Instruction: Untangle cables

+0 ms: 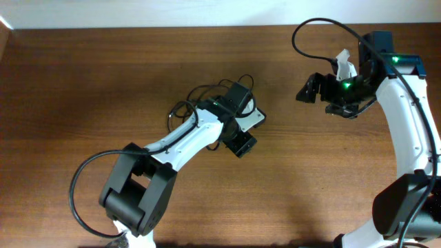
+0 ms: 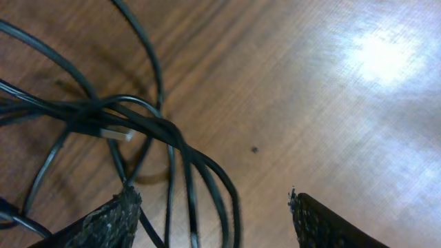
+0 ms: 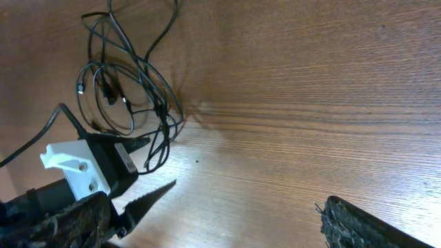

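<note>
Table [image 1: 83, 76]: brown wood, fine straight grain, some glare in both wrist views.

Left arm [image 1: 180, 134]: white shells, black joints, stretched out to mid-table. Right arm [image 1: 406, 117]: same build, at the right side, well apart from the tangle.

Cables [image 1: 185, 107]: thin, black, round, glossy cords. They lie on the table in loose overlapping loops at mid-table, partly under the left arm's wrist. In the left wrist view several strands cross in 1 tight bunch [image 2: 138, 120], and curved runs fan out from it.

Left gripper [image 2: 210, 210]: fingers spread wide, clamping nothing. 3 or 4 strands run through the gap close to 1 rough dark pad [image 2: 114, 220]. I can't tell whether any strand touches it; the frame edge cuts that area.

Right gripper [image 3: 207, 231]: fingers fully apart, only bare wood between them, nothing held or touched. The pads have the same coarse black texture.

Plug [image 2: 117, 134]: small flat silver tip on a black shell, lying in the bunch.
</note>
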